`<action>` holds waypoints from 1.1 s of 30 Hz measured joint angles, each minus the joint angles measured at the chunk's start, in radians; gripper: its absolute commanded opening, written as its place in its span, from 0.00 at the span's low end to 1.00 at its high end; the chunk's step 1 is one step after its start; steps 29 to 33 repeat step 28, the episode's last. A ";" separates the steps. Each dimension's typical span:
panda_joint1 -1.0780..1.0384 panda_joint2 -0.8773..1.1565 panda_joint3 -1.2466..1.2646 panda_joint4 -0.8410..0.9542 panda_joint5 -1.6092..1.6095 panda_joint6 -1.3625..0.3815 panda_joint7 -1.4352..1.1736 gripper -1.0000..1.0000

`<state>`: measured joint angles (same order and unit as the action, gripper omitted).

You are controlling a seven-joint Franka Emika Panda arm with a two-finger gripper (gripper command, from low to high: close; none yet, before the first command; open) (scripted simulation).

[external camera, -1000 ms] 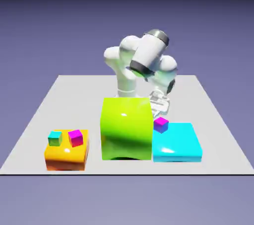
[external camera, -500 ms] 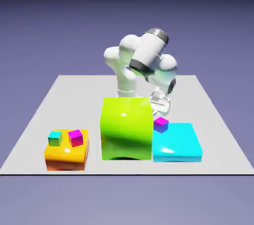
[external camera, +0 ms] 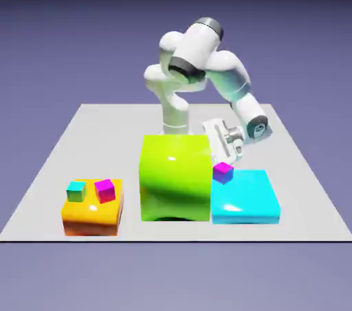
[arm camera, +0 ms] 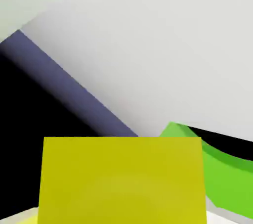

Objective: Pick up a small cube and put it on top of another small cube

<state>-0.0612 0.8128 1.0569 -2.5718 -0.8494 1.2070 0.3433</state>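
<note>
**Grey counter, blue-violet backdrop: carried cube**

Yellow cube [arm camera: 122, 178] fills the hand view's lower half, apparently clamped in the end effector [external camera: 224, 143] behind the cyan block [external camera: 247, 200]. Green block [external camera: 174, 176] stands beside. Risk: misaligned release, toppling the stack.

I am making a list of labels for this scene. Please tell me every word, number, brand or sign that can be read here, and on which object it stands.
None: no readable text in either view.
The lime block, cyan block, orange block, the three small cubes and the white arm all have plain surfaces.
</note>
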 measured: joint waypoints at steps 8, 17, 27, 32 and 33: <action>-0.046 -0.201 -0.027 0.204 0.308 0.128 -0.250 0.00; 0.146 -0.309 -0.107 0.317 -0.012 0.006 0.141 0.00; 0.136 -0.264 -0.189 0.223 -0.219 0.056 0.304 1.00; 0.136 -0.264 -0.189 0.223 -0.219 0.056 0.304 1.00; 0.136 -0.264 -0.189 0.223 -0.219 0.056 0.304 1.00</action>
